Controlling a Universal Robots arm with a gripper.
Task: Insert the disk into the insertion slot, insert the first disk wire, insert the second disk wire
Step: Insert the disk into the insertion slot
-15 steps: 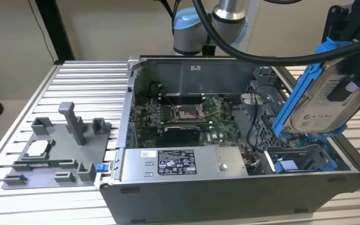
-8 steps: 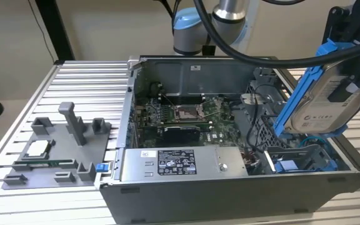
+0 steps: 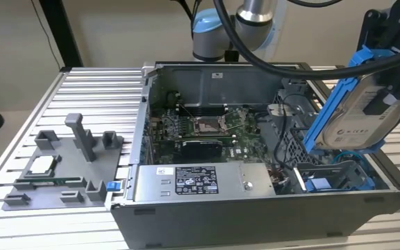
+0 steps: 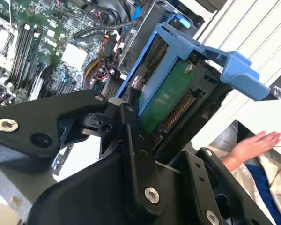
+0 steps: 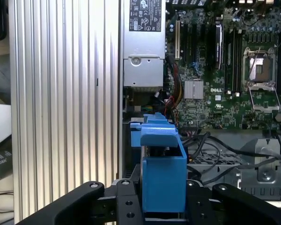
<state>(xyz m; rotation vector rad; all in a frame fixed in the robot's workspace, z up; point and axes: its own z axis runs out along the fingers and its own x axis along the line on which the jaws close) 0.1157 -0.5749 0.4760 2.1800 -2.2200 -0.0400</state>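
blue plastic frames the disk (image 3: 358, 117), which hangs tilted in the gripper (image 3: 386, 99) with its white label showing in the exterior view. the gripper is closed on the disk from 2 sides. its black fingers (image 4: 131, 136) press against the carrier, and their tips are hidden behind it in both wrist views. the gripper's upper part is cut off by the exterior view's right edge.

the disk is clear of the open computer case (image 3: 255, 213), with its lower end just above a metal cage (image 3: 335, 174) directly below the gripper. blue parts sit in that cage, and the slot itself is hard to make out among them. in the second wrist view the disk's green circuit board (image 4: 171, 101) faces the camera.

further from the gripper, inside the case, lie the motherboard (image 5: 225, 70) and the grey power-supply box (image 5: 143, 47). black cables (image 5: 215, 150) run between them and the gripper, but i cannot tell which belong to the disk. beyond the gripper, outside the case, a person's hand (image 4: 255, 143) is partly cut off.
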